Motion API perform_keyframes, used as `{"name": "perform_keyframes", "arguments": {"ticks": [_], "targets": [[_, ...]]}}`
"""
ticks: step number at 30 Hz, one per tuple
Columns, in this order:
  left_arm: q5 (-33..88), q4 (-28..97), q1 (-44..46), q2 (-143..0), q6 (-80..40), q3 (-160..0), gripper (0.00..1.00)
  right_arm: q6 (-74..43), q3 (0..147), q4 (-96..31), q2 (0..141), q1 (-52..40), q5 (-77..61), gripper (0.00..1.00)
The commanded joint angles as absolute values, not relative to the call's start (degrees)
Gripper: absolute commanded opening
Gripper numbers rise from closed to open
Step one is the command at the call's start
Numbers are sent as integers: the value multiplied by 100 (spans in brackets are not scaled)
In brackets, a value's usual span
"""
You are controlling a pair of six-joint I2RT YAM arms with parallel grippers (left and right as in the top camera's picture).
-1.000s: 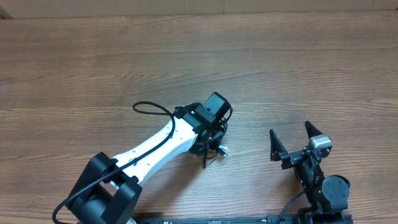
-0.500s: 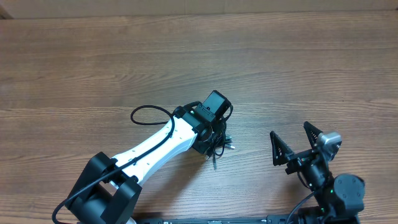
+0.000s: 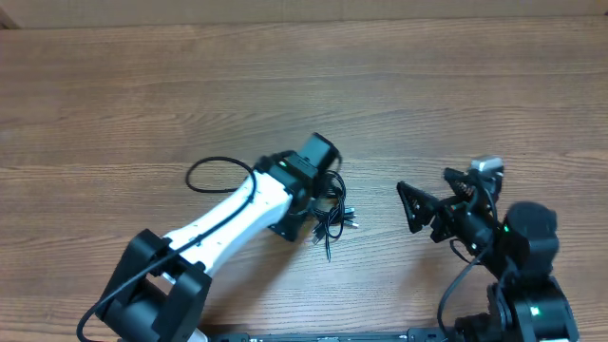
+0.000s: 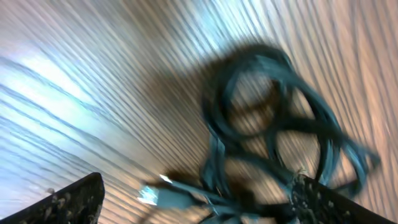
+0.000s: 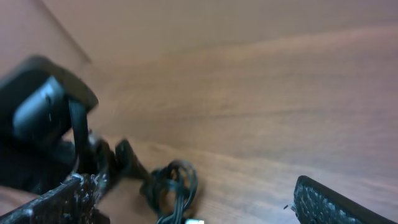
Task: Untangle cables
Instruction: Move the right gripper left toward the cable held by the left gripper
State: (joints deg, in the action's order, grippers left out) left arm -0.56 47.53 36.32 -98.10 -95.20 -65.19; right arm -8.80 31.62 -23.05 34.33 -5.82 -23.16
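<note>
Item: bundle of thin black cables (image 3: 332, 217) with small silver plug ends (image 3: 351, 221), bunched in loose overlapping loops.
Carrier: brown wood-grain tabletop (image 3: 142, 95).
Location of cables: flat on the tabletop, roughly midway between its left and right edges and closer to the edge where the arm bases stand than to the far edge.
Cable layout: the left wrist view shows several rounded loops (image 4: 214, 152) crossing one another, with a pale plug (image 4: 152, 194) sticking out at the lower side. The picture is blurred, so the cords cannot be counted.
Left claw: black two-finger left gripper (image 4: 196, 183), its fingers (image 4: 68, 202) spread wide apart, one on each side of the bundle. The cords lie on the wood between them and nothing is clamped.
Left arm: white-shelled arm (image 3: 233, 217) reaching from the near left corner towards the bundle. A thick black arm cable (image 3: 204, 171) loops out beside it.
Right claw: black two-finger right gripper (image 5: 188, 182), its fingers (image 5: 329, 202) wide apart with nothing between them.
Right claw position: to the right of the bundle, apart from it and facing it. The bundle (image 5: 177, 180) shows low in the right wrist view.
Contact: neither claw grips the cords.
</note>
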Motion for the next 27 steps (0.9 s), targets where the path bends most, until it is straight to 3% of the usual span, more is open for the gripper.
{"name": "perform_keyframes", "arguments": {"ticks": [1, 6, 14, 22, 27], "targets": [[152, 4930, 3162, -9786, -9502, -6497, 96, -904, 3304, -2191, 3629, -604, -2936, 100], [342, 4727, 2812, -9786, -8324, -6497, 92, -993, 3304, -1833, 3966, -604, -3625, 100], [126, 4292, 2805, -9786, -6403, -6497, 95, -3155, 3301, -2163, 5054, -607, -3896, 100], [-314, 4554, 2810, -9789, -6278, -6497, 95, -3168, 3301, -1717, 6283, -607, -5404, 99], [-279, 4595, 2856, -9804, -6241, -6497, 94, -3146, 3301, -1789, 6593, -740, -5802, 93]]}}
